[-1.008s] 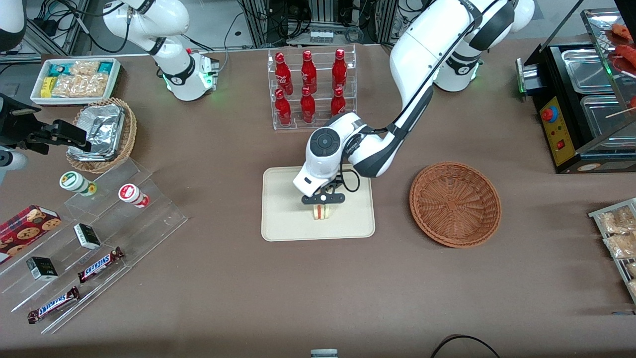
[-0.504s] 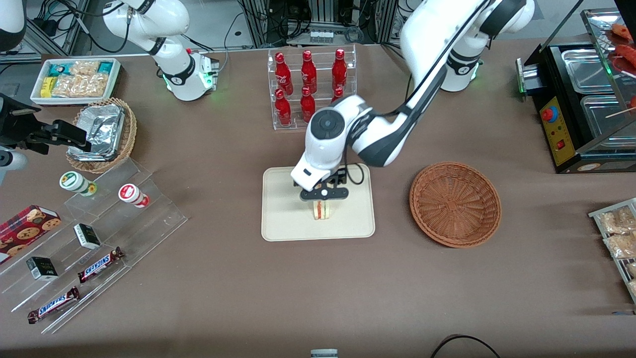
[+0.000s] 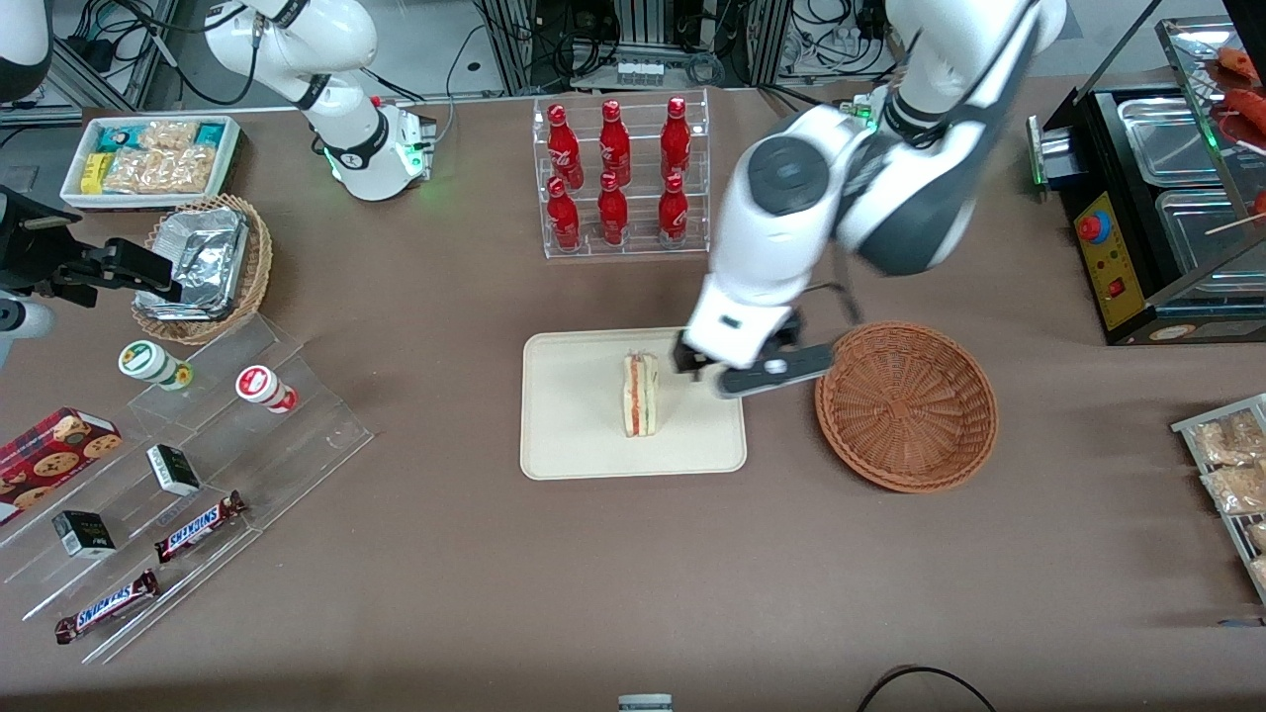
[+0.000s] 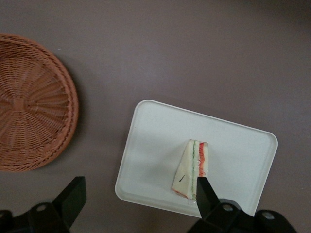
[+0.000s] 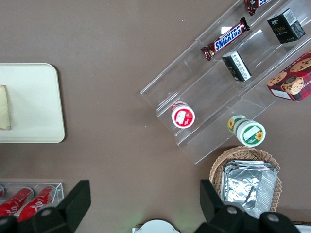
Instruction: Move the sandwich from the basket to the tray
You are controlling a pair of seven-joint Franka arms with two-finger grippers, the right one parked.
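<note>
Front view
Surface: brown table (image 3: pixel 633 574).
Tray (image 3: pixel 574 435): centre frame; sandwich (image 3: pixel 640 395) lies on it.
Basket (image 3: pixel 906 405): right of centre.
Gripper (image 3: pixel 757 374): raised between tray and basket, spread wide, holding nothing.

Left wrist view
Sandwich (image 4: pixel 191 169): on tray (image 4: pixel 155 145).
Fingers (image 4: pixel 73 196): apart.

Right wrist view
Tray (image 5: pixel 34 97): left edge.

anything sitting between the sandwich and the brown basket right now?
Only the gripper, open, hovering over the tray edge nearest the basket. Front view shows it; otherwise just tray surface and bare table between the sandwich and basket.
</note>
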